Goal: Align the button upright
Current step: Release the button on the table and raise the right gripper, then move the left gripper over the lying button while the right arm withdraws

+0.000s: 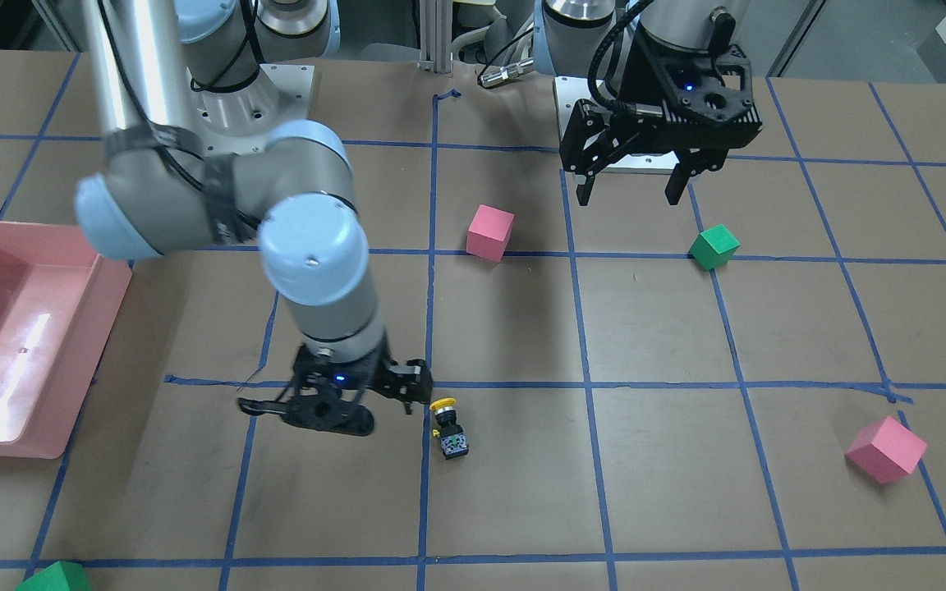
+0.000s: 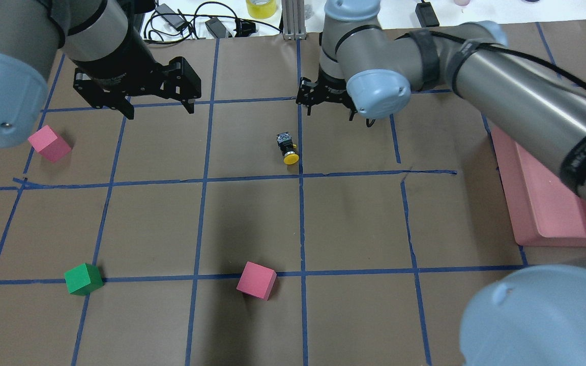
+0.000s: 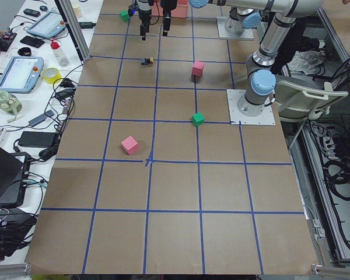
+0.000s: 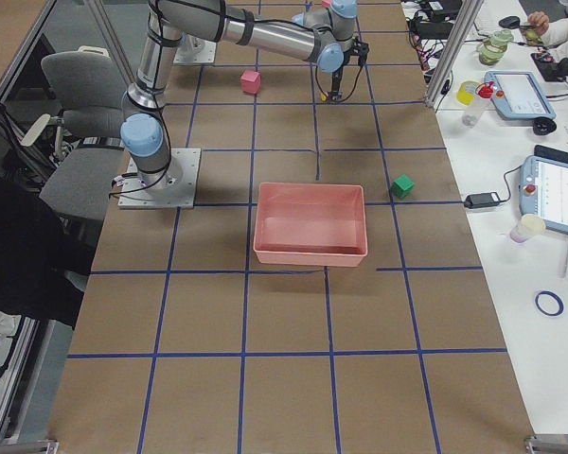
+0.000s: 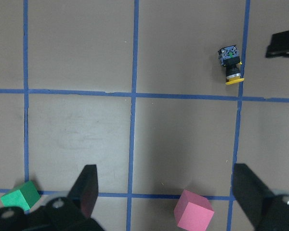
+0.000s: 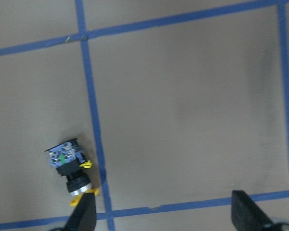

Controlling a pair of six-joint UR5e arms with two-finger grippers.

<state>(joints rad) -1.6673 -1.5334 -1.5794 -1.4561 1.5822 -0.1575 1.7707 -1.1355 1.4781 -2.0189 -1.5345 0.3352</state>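
Small yellow-capped push-button switch with black-grey base (image 2: 287,146) lies tipped on brown paper worktop (image 2: 252,218). Right end effector (image 1: 333,408) near, apparently open, empty; left end effector (image 1: 631,176) open, idle. Approach step; next needs grasp, then righting.

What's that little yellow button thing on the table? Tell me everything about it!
The button is a small push-button switch with a round yellow mushroom cap, a black collar with a silvery ring, and a blocky black-grey base showing a green spot. It looks like plastic. It lies tipped on its side on the brown table, beside a blue tape line. Nothing touches it; the right gripper hovers nearby, jaws open.
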